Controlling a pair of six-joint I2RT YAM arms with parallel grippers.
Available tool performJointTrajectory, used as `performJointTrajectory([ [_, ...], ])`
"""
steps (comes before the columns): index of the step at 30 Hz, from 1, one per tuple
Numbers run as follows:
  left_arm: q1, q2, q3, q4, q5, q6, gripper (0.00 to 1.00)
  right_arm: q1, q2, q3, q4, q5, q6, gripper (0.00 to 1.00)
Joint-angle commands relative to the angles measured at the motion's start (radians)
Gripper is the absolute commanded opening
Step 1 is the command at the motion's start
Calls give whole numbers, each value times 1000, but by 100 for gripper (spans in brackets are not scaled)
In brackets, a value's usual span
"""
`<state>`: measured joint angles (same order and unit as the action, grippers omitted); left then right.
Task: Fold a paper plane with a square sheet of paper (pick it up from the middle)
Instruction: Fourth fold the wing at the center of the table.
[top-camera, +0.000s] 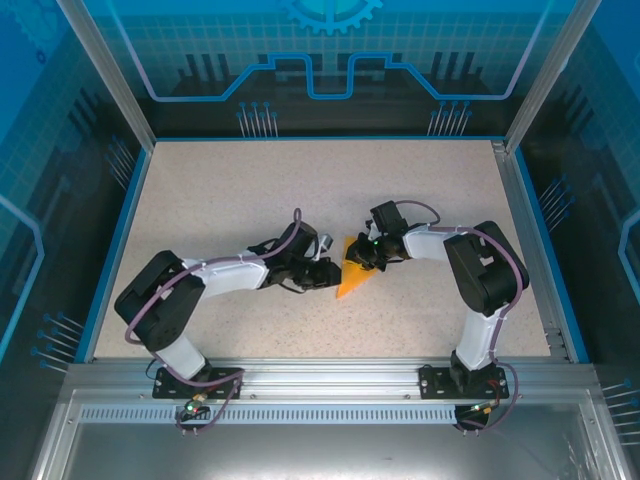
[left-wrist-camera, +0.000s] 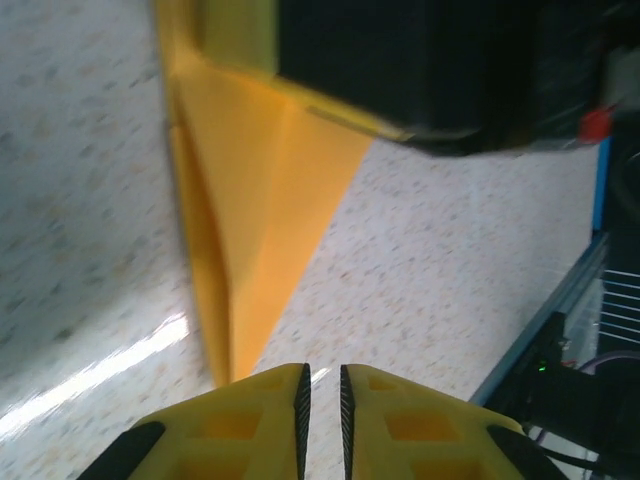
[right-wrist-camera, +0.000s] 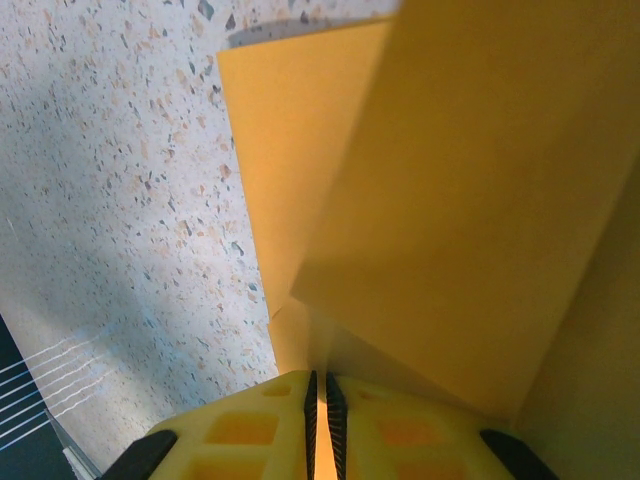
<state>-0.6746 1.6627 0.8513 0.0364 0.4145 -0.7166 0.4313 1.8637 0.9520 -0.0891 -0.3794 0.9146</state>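
Observation:
The paper plane (top-camera: 352, 280) is a small bright-orange folded dart lying mid-table, its sharp tip pointing toward the near edge. My right gripper (top-camera: 367, 255) sits at its far end. In the right wrist view, the right gripper (right-wrist-camera: 319, 385) is slightly open on the paper plane (right-wrist-camera: 470, 180), and a thin orange strip shows between the pads. My left gripper (top-camera: 330, 272) is just left of the plane. In the left wrist view, the left gripper (left-wrist-camera: 325, 385) holds nothing, its jaws a narrow slit apart. The plane's (left-wrist-camera: 250, 180) tip ends beside the left finger (left-wrist-camera: 270, 400).
The speckled table (top-camera: 250, 190) has a blue rim (top-camera: 110, 250) and an aluminium rail (top-camera: 320, 385) along the near edge. In the left wrist view, the right arm's black wrist (left-wrist-camera: 430, 70) hangs over the plane's wide end.

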Motion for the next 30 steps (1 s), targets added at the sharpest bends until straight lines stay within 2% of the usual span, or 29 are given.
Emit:
performJointTrajectory([
  [1,-11,71,45,67,86,-36,20,1,84,-35,-127,120,-17,16],
  [5,-20,128,51,69,102,-53,21,0,84,-35,-130,119,-17,16],
  [13,-22,181,13,-60,71,-25,20,0,84,-39,-132,125,-19,16],
  [26,-42,122,-63,-188,6,41,18,0,88,-38,-131,125,-16,17],
  [30,-43,63,-106,-141,-6,16,16,0,87,-40,-130,122,-16,17],
])
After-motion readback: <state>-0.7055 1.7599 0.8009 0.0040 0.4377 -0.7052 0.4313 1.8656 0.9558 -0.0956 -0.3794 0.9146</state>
